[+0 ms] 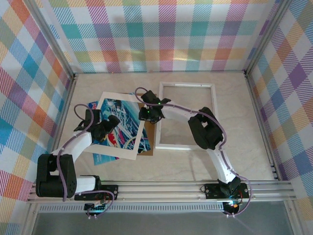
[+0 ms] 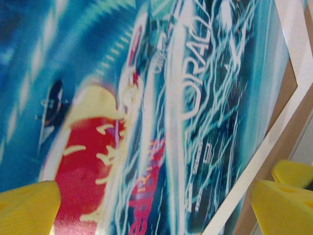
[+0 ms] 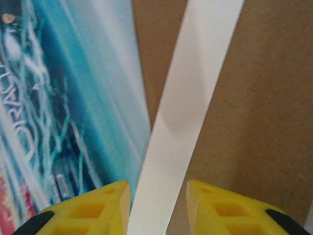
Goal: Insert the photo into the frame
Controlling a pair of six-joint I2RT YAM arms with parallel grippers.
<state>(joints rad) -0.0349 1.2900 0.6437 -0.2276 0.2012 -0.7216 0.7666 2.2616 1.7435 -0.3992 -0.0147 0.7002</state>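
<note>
The photo [image 1: 126, 116], blue-teal swirls with red patches, lies left of centre under a cream mat border [image 1: 117, 154] and on a brown backing board [image 1: 149, 143]. The white frame [image 1: 213, 105] lies flat to the right, with nothing inside it. My left gripper [image 1: 113, 122] hovers open just over the photo [image 2: 146, 98], its yellow fingertips [image 2: 29, 205] wide apart. My right gripper [image 1: 145, 115] is at the mat's right side. Its jaws are closed in on either edge of the mat strip [image 3: 195, 73], between the photo [image 3: 73, 98] and the board [image 3: 264, 98].
Checkered walls close the table on three sides. The photo sticks out from under the mat at the lower left [image 1: 103, 159]. Bare tabletop [image 1: 195, 164] runs along the front, beside the frame.
</note>
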